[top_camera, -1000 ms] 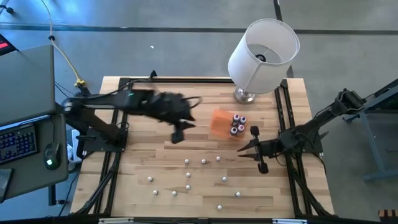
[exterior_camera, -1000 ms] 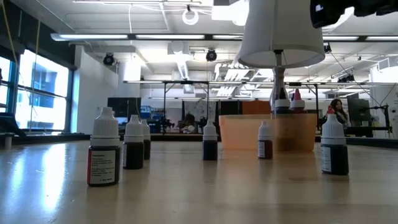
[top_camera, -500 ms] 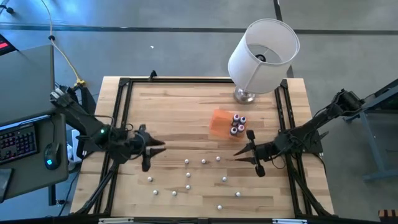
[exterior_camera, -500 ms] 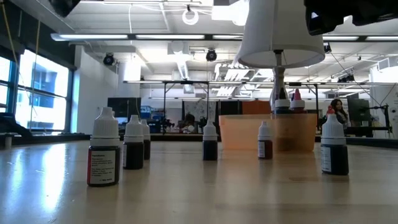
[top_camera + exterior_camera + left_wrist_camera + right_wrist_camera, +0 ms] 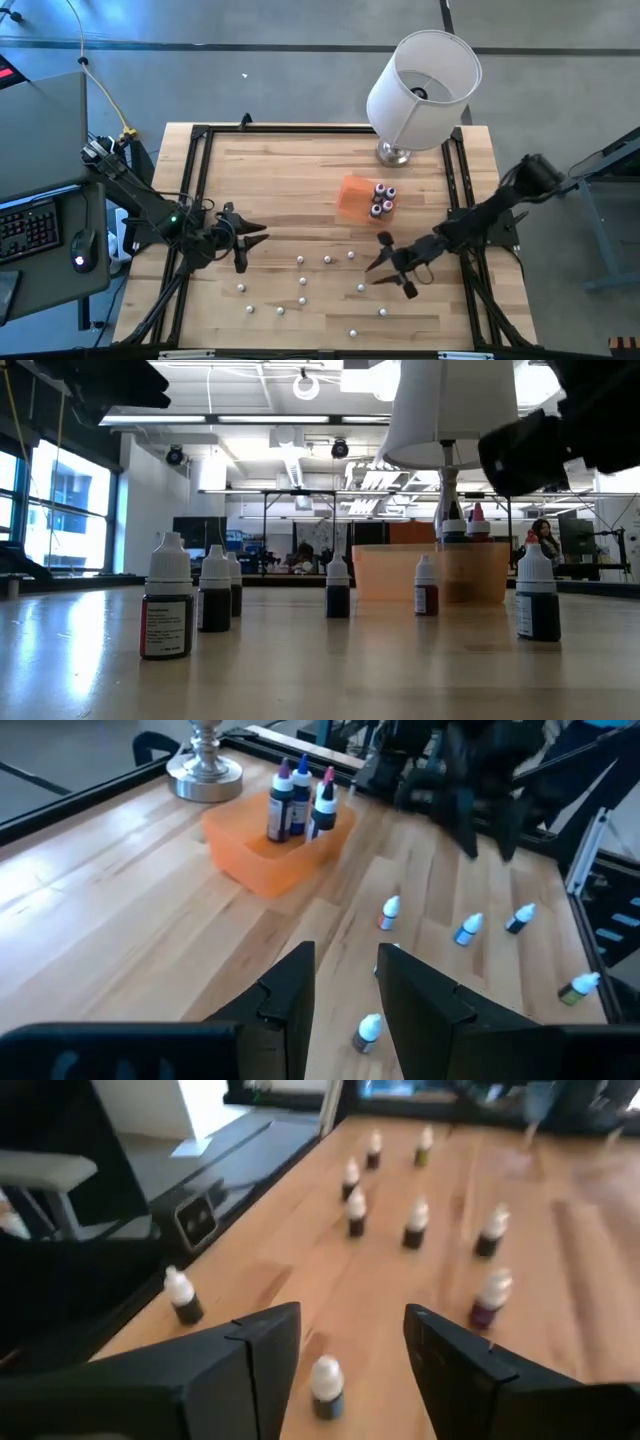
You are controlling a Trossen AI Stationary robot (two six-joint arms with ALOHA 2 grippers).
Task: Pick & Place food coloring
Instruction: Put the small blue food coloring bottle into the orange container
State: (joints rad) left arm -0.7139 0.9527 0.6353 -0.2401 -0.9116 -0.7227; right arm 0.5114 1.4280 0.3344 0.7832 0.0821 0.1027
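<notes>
Wooden slatted desk (image 5: 290, 180) carries the tiny white-capped food coloring bottles (image 5: 302, 282), scattered toward its front edge; a few more stand upright in the shallow orange plastic tray (image 5: 352, 196) near the white-shaded lamp (image 5: 420, 85). Body colours are unreadable from above; low view shows dark bodies. Left gripper (image 5: 247, 240) fingers part-spread, grasping nothing. Right gripper (image 5: 385, 265) fingers released, empty; its wrist view is blurred.

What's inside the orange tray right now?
The orange tray holds four upright food coloring bottles, clustered at the end nearest the right arm. The remainder looks bare. The tray floor beneath the bottles is covered.
</notes>
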